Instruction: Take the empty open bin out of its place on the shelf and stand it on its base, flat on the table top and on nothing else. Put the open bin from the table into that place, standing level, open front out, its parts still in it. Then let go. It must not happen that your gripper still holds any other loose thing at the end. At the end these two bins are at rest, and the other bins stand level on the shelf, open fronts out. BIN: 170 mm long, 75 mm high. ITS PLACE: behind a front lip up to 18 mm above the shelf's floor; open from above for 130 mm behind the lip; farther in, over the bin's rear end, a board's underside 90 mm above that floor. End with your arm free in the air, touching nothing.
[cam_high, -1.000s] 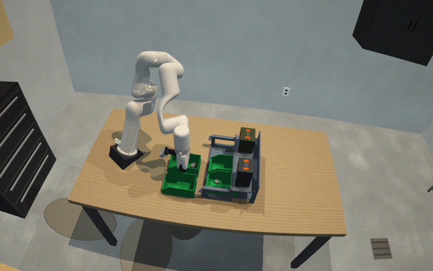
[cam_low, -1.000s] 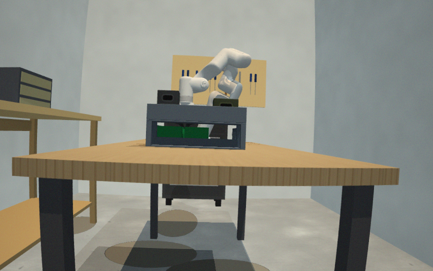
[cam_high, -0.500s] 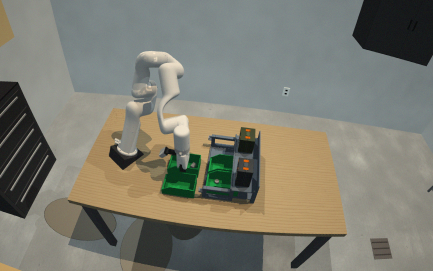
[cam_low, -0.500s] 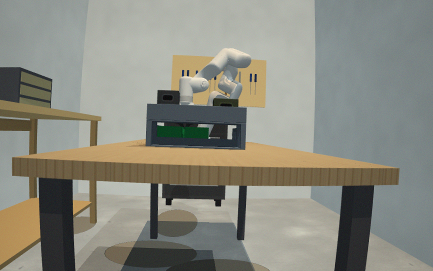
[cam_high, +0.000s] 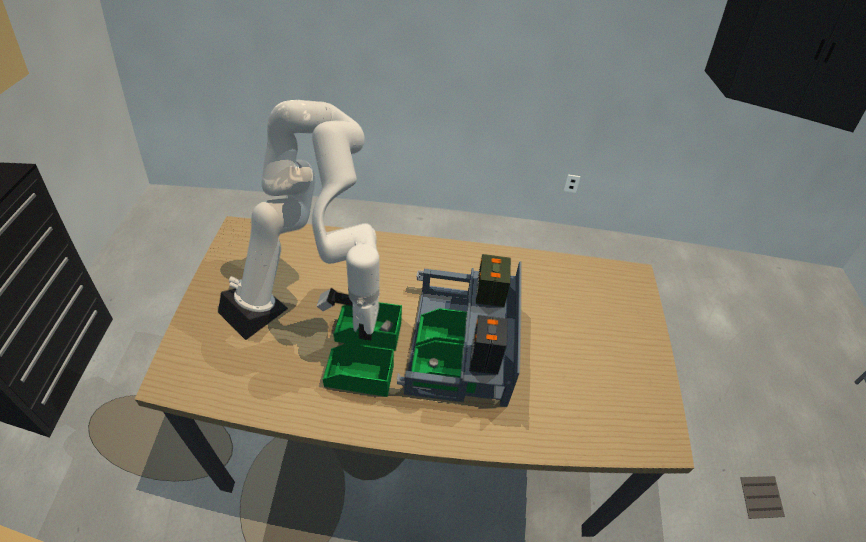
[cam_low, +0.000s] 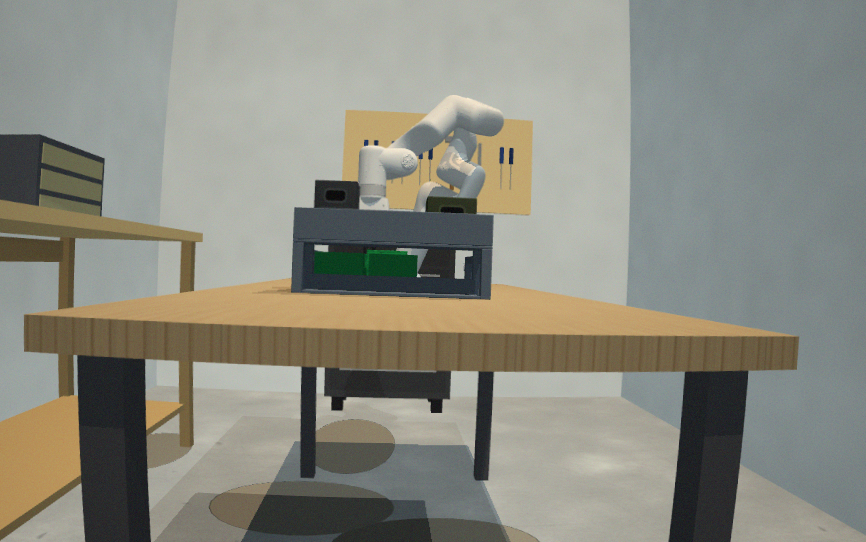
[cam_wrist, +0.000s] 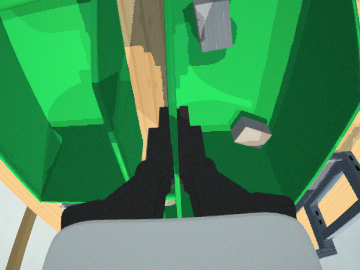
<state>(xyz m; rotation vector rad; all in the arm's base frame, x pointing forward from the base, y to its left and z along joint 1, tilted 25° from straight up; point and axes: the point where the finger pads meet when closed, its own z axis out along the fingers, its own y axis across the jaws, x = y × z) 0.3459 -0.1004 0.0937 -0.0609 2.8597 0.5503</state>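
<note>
The open green bin with its parts (cam_high: 391, 335) (cam_wrist: 240, 100) is held by its side wall and seems to hang slightly above the table; two grey parts lie inside. My gripper (cam_high: 364, 333) (cam_wrist: 174, 123) is shut on that wall, one finger on each side. The empty green bin (cam_high: 360, 369) (cam_wrist: 65, 90) stands on the table beside it. The blue-grey shelf (cam_high: 518, 332) (cam_low: 392, 226) (cam_wrist: 314, 220) has a vacant place (cam_high: 440, 302) at its far end in the top view. The held bin's base is hidden.
Two other green bins, the middle one (cam_high: 440, 324) and the near one (cam_high: 421, 366) with a part in it, stand on the shelf. A dark box (cam_high: 488, 345) and an olive box (cam_high: 493, 281) stand on its rear board. Side rails (cam_high: 447, 276) bound the shelf's ends.
</note>
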